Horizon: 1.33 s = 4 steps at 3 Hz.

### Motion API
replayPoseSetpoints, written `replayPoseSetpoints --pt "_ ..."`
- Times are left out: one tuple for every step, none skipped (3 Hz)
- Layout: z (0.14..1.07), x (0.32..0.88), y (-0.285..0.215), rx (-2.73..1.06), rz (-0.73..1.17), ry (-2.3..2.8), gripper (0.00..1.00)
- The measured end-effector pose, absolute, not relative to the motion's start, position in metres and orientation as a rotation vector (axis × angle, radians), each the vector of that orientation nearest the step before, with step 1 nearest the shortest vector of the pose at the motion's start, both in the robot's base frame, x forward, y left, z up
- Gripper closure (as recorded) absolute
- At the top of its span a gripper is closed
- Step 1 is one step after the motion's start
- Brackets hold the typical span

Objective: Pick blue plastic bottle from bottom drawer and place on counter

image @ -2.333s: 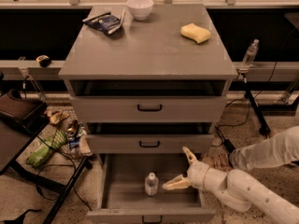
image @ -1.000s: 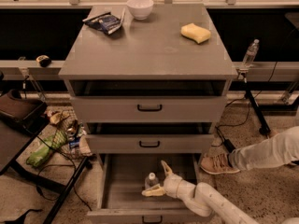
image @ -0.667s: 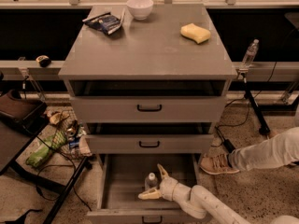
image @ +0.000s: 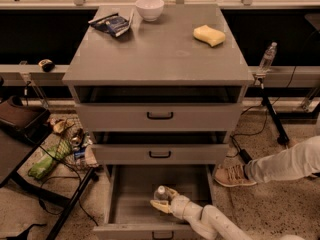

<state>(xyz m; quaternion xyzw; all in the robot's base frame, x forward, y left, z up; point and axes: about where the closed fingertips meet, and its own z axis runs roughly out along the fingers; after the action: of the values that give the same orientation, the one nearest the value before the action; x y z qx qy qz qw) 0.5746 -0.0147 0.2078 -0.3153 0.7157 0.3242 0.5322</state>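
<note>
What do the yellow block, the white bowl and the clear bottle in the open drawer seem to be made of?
Yellow block: matte, rounded corners, likely sponge foam. White bowl: smooth, faintly shiny, ceramic or hard plastic. Clear white-capped bottle: see-through, likely thin plastic; the gripper is at it in the bottom drawer.

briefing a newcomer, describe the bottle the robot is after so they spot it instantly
Find the grey three-drawer cabinet and its pulled-out bottom drawer. The blue plastic bottle sits inside, white-capped, right at the gripper. Unlike the other bottle on the ledge right of the cabinet, it's in the drawer.
</note>
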Motion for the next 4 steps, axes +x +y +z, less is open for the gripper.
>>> replayPoseSetpoints --pt "0.206 0.575 -0.015 -0.749 0.772 1.709 0.72" --pt "0.206 0.575 -0.015 -0.749 0.772 1.709 0.95" --pt "0.24 0.564 -0.018 -0.772 0.78 1.678 1.0" --pt "0.297 0.538 -0.061 -0.754 0.791 1.714 1.0"
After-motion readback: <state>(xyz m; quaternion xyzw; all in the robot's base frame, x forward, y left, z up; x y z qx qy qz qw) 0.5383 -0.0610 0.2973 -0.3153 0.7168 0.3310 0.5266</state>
